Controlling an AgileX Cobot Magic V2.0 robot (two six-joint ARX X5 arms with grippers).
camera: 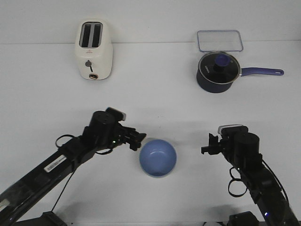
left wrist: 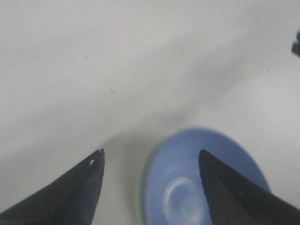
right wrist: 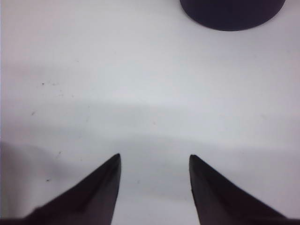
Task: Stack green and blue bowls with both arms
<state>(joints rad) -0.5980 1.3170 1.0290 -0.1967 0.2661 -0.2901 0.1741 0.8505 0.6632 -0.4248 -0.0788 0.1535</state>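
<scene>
My left gripper (camera: 137,140) hangs spread just left of the round, matte, periwinkle-blue bowl (camera: 158,157), one fingertip over its rim in the left wrist view, holding nothing. My right gripper (camera: 207,143), likewise spread and empty, sits apart to the bowl's right over bare white surface (camera: 155,94). Flanking the bowl suits a two-arm stack, I judge. Only one bowl is plainly visible; a faint greenish edge under the blue rim (left wrist: 142,206) may be the green bowl beneath, but I cannot tell. At the far side: one cream toaster (camera: 93,49), one navy lidded saucepan (camera: 217,71), one clear container (camera: 219,40).
</scene>
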